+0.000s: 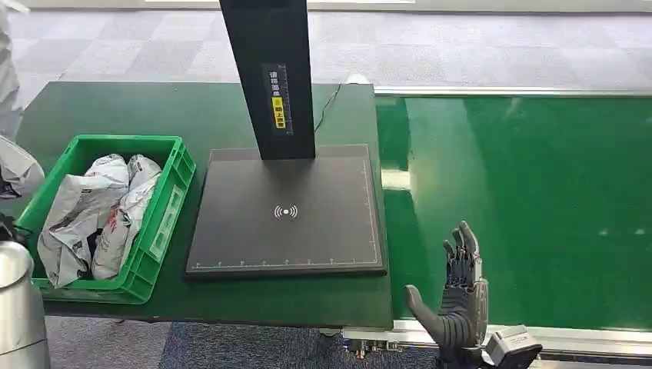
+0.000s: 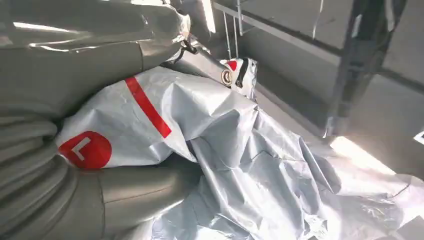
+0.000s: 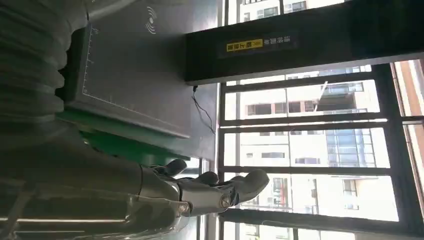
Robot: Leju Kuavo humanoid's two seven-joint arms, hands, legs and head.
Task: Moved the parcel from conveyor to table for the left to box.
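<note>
The right robot hand (image 1: 458,296) is hovering wide and empty above the conveyor (image 1: 538,207), with no parcel visible near it. The left wrist view is showing grey parcels (image 2: 240,165); that robot hand is closed and holding one. Reaching early risks closing on bare belt.

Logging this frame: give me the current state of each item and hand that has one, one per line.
Right hand: empty, fingers spread, raised at the near edge of the conveyor.
Conveyor belt: bare where visible, no parcel on it.
Scanner pad: nothing lying on it.
Green crate: holding crumpled grey parcels.
Left hand: wrist view shows a grey parcel close against its cover; closed and holding it.
</note>
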